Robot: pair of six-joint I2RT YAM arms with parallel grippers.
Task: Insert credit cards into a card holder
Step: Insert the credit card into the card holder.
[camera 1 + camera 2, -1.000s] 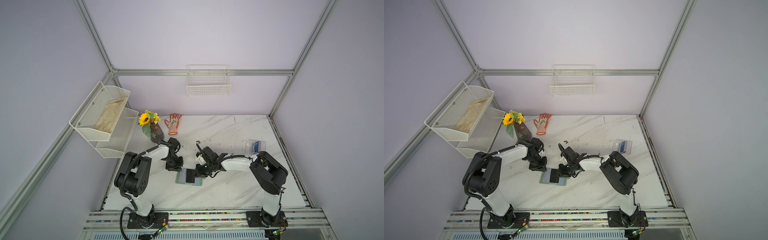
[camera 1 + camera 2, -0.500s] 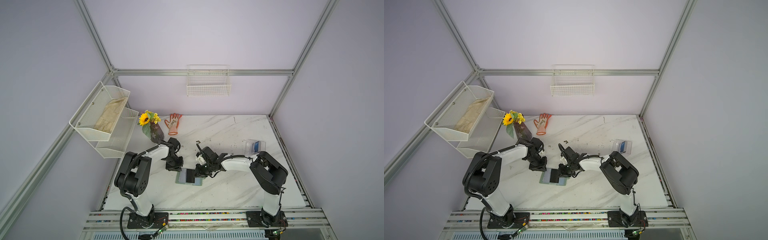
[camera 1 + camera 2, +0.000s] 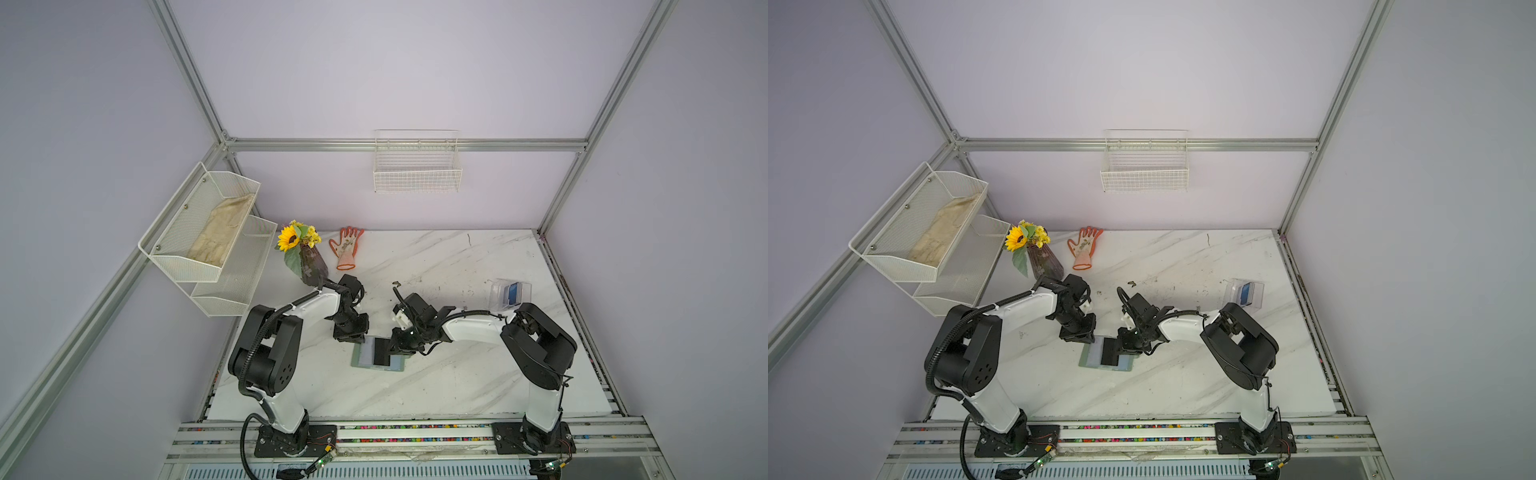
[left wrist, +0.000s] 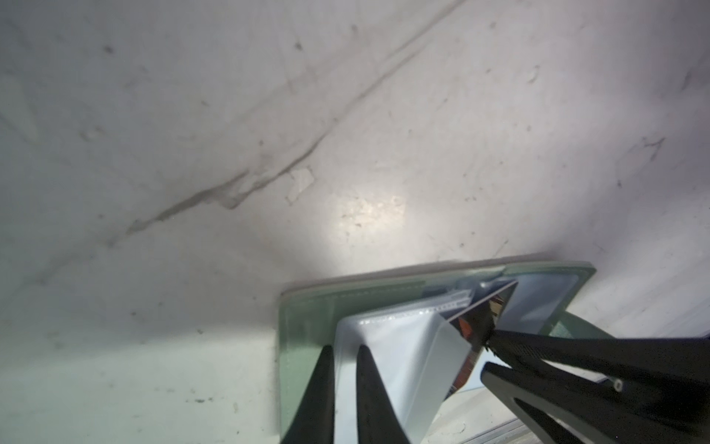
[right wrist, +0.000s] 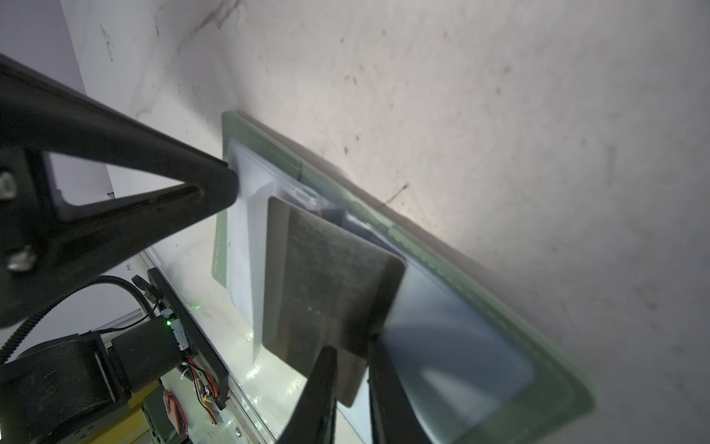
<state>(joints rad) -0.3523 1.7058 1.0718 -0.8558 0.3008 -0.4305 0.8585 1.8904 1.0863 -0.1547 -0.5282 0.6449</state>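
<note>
The sage-green card holder point(image 3: 357, 362) lies open on the marble table in both top views, pale sleeves up. My left gripper point(image 3: 352, 334) is at its far left corner, shut on the edge of a pale sleeve point(image 4: 388, 346) that it lifts; the left wrist view shows the gripper point(image 4: 345, 355) close up. My right gripper point(image 5: 351, 369) is part open at the black card point(image 5: 330, 276), which stands tilted with its far edge down at the holder's spine point(image 5: 345, 200). From above, the black card point(image 3: 381, 352) shows over the holder's middle. A blue card point(image 3: 515, 292) stands in a clear box point(image 3: 496, 291).
A vase with a sunflower point(image 3: 309, 262) stands just behind the left arm, an orange glove point(image 3: 347, 247) beside it. White mesh shelves point(image 3: 208, 241) hang on the left wall and a wire basket point(image 3: 417, 166) on the back wall. The table's front edge meets an aluminium rail point(image 3: 415, 432).
</note>
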